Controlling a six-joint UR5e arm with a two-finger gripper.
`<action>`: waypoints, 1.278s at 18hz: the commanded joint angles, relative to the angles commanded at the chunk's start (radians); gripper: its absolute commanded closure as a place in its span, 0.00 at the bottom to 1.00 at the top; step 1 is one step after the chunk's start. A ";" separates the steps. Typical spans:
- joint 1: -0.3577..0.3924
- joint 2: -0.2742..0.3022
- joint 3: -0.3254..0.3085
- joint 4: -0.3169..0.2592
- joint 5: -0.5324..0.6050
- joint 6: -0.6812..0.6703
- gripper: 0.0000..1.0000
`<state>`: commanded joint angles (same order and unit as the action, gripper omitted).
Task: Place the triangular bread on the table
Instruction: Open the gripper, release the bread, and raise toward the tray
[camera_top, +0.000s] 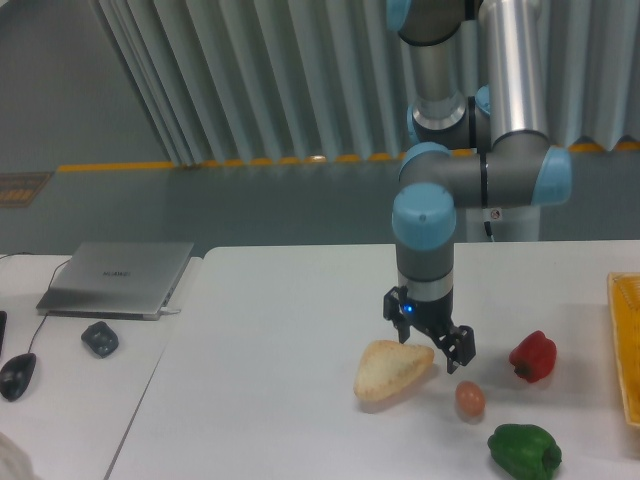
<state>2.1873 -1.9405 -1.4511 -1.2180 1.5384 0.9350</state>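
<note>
One triangular bread (392, 369) lies flat on the white desk (280, 340), at about eight o'clock from the gripper (440, 345). Its fingers (462, 350) appear spread apart, gripping nothing, though the view is coarse. Risk: lifting off carelessly could nudge the egg (470, 399) at five o'clock, rolling it away.

No readable text, laptop (118, 277) lid mark (too blurred)
</note>
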 joint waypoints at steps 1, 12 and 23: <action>0.011 0.011 0.001 0.000 0.031 0.060 0.00; 0.110 0.045 -0.005 -0.034 0.103 0.468 0.00; 0.285 0.101 -0.006 -0.071 -0.028 0.729 0.00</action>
<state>2.4728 -1.8393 -1.4573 -1.2885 1.5109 1.6644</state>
